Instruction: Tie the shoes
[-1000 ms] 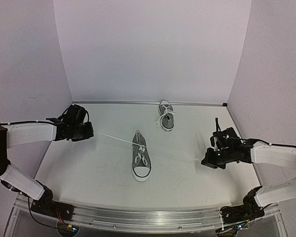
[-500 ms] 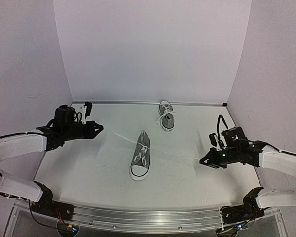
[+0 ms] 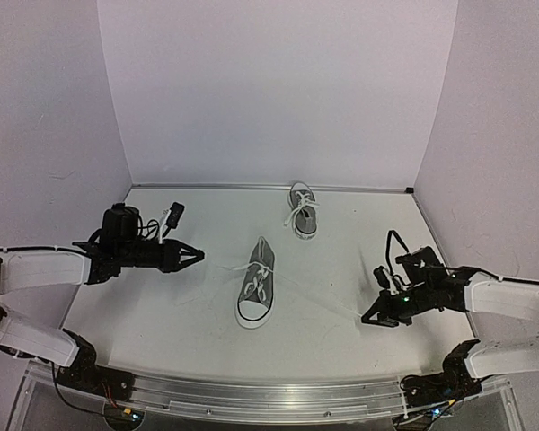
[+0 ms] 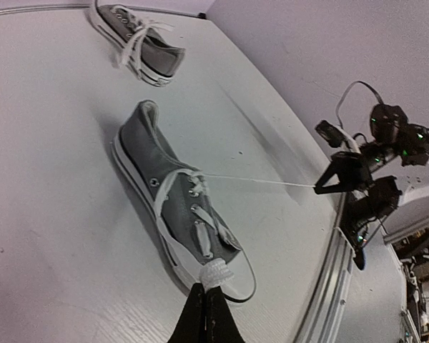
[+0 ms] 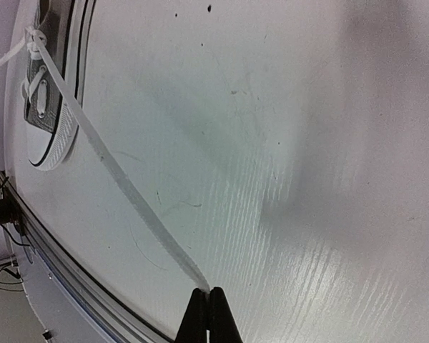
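Two grey shoes with white laces lie on the white table. The near shoe [image 3: 255,289] [image 4: 173,204] sits mid-table, toe toward me, its laces untied. My left gripper [image 3: 200,256] [image 4: 205,289] is left of it, shut on one lace end [image 4: 217,274]. My right gripper [image 3: 366,321] [image 5: 204,291] is low at the right, shut on the other lace end, and that lace [image 5: 104,156] [image 4: 261,180] runs taut back to the near shoe [image 5: 46,100]. The far shoe [image 3: 302,208] [image 4: 139,41] lies toward the back wall with its laces crossed over it.
White walls [image 3: 278,90] close the table at the back and both sides. A metal rail [image 3: 251,400] [image 5: 79,275] runs along the near edge, with both arm bases on it. The right arm [image 4: 386,143] shows in the left wrist view.
My left gripper has swung right toward the near shoe, and its lace has gone slack. The right gripper has dropped lower and nearer. The near shoe has turned slightly, heel to the right.
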Action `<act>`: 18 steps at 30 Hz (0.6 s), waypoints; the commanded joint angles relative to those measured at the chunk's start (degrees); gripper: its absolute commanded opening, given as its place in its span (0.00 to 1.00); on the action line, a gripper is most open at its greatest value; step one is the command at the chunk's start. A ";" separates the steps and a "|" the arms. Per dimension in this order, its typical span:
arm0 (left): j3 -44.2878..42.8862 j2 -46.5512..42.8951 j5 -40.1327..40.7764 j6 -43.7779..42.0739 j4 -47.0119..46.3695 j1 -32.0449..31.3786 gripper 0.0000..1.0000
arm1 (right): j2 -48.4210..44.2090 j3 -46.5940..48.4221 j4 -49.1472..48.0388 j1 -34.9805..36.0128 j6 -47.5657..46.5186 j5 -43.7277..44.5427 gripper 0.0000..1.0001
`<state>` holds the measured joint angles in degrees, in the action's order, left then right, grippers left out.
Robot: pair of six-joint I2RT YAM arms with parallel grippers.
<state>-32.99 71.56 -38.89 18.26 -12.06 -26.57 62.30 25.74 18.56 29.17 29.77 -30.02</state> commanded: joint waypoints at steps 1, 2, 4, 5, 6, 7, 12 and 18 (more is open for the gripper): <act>1.08 -7.31 -9.75 1.69 -9.84 -0.28 0.00 | -2.86 1.32 0.69 -0.27 -1.64 -3.72 0.00; 0.82 -8.38 -10.13 1.67 -9.77 -0.25 0.00 | -3.90 1.67 0.75 -0.28 -1.73 -4.11 0.00; 0.09 -10.54 -10.76 2.04 -9.81 -0.28 0.00 | -6.26 2.34 0.77 -0.30 -1.65 -4.11 0.00; -0.25 -11.52 -10.68 2.37 -9.92 -0.31 0.00 | -7.33 2.56 0.72 -0.32 -1.44 -4.08 0.00; -0.58 -12.55 -10.60 2.63 -10.04 -0.33 0.00 | -8.25 2.73 0.66 -0.33 -1.26 -4.07 0.00; -0.91 -13.47 -10.53 2.74 -10.11 -0.33 0.00 | -8.83 2.81 0.63 -0.28 -1.19 -4.07 0.00; -2.34 -14.78 -4.68 2.39 -4.15 -0.33 0.00 | -7.31 2.74 2.13 -0.31 -0.57 -2.03 0.00; -0.74 -10.48 23.18 11.14 4.60 -0.20 0.00 | -6.58 2.75 7.82 -0.32 5.54 8.59 0.00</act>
<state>-32.99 58.30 -36.80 22.64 -13.61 -27.01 56.58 27.07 21.77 29.15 30.66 -29.61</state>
